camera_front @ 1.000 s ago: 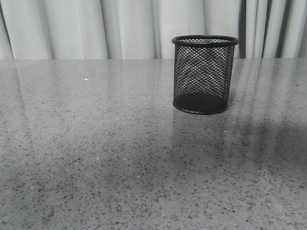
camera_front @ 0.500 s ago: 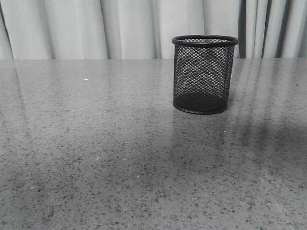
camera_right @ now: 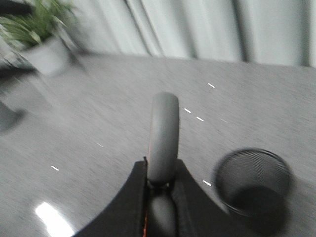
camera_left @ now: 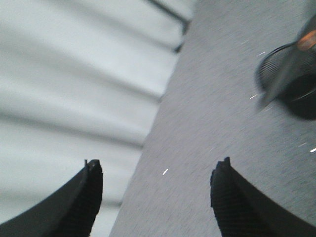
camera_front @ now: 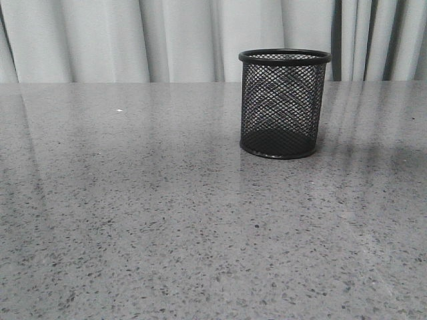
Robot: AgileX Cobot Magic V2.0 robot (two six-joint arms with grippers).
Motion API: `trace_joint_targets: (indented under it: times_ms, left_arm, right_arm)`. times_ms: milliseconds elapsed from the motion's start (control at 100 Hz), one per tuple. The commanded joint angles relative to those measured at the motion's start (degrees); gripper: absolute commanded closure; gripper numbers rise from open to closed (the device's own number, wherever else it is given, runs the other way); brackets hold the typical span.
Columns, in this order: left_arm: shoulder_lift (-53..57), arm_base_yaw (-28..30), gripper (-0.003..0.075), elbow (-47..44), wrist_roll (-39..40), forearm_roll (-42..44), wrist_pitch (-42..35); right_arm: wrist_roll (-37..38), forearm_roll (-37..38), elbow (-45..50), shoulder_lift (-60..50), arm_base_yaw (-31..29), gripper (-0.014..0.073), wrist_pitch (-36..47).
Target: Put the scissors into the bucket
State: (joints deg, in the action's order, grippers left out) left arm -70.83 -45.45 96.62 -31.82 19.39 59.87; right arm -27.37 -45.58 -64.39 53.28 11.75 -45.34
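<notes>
The bucket (camera_front: 285,103), a black wire-mesh cup, stands upright on the grey speckled table, right of centre, and looks empty in the front view. No gripper shows in that view. In the right wrist view my right gripper (camera_right: 162,170) is shut on the scissors (camera_right: 164,131): a grey handle loop with an orange edge sticks out between the jaws, above the table and beside the bucket (camera_right: 222,173). My left gripper (camera_left: 159,168) is open and empty above the table. In the left wrist view the blurred scissors (camera_left: 282,79) hang in front of the bucket (camera_left: 296,96).
Pale curtains (camera_front: 167,40) hang behind the table's far edge. A potted plant (camera_right: 34,39) stands beyond the table in the right wrist view. The table edge (camera_left: 163,103) runs close to my left gripper.
In the front view the dark shadow bands across the table have faded and drawn back toward the far side. The bucket has not moved.
</notes>
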Motion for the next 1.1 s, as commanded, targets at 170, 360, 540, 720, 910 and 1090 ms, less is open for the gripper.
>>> trace_joint_targets:
  times_ms: [170,360,540,720,910,1090]
  left_arm:
    - [5.8,13.5,0.0279,1.8,1.1,0.9,-2.7]
    - [7.4,18.3,0.0279,1.8,1.1,0.9,-2.8]
    - [7.4,18.5,0.0279,1.8,1.1,0.9,-2.8]
    - [7.4,18.5,0.0279,1.8,1.1,0.8,-2.7]
    - [7.4,18.5,0.0279,1.8,1.1,0.8,-2.7]
    - [7.4,18.5,0.0279,1.8,1.1,0.8,-2.3]
  right_arm:
    - [9.9,17.1,-13.9,7.6,-2.0,0.0638,-12.3]
    - [10.7,23.1,-16.0,10.8,-2.0,0.0638,-15.8]
    - [10.7,23.2,-16.0,13.6,-2.0,0.0638,-12.9]
    - [10.2,22.6,-16.0,16.4,-1.6,0.0638,-10.9]
    - [9.8,22.6,-16.0,19.7,0.8,0.0636,-8.8]
    - [9.8,21.7,-16.0,22.3,1.4,0.0636,-8.8]
